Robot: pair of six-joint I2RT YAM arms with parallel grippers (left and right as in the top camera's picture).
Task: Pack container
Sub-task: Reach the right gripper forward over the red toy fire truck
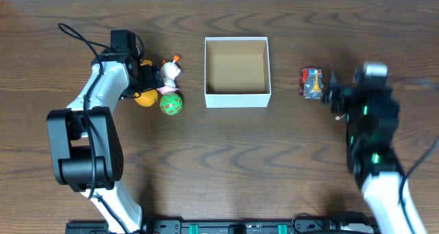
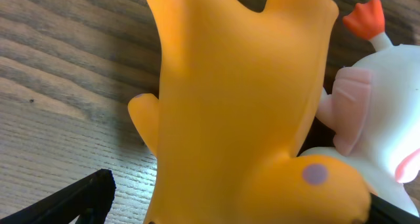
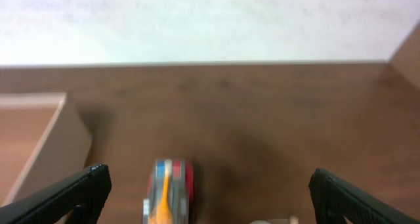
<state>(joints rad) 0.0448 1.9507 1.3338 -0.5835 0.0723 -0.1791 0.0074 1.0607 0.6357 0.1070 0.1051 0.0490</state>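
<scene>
The container (image 1: 237, 96), a square white-walled box with a brown inside, stands at the table's middle and looks empty. Its corner shows in the right wrist view (image 3: 46, 138). My left gripper (image 1: 145, 82) is open around an orange-yellow toy (image 1: 144, 98), which fills the left wrist view (image 2: 230, 119) between the jaws (image 2: 243, 204). A white toy with an orange top (image 1: 170, 72) and a green ball (image 1: 171, 103) touch the orange-yellow toy. My right gripper (image 1: 332, 95) is wide open just right of a red toy (image 1: 312, 83). In the right wrist view, the red toy (image 3: 169, 191) lies between the fingers (image 3: 210, 188).
The white toy (image 2: 374, 119) presses against the orange toy's right side in the left wrist view. A small pale bit (image 1: 337, 116) lies near the right gripper. The table's far edge meets a white wall (image 3: 210, 27).
</scene>
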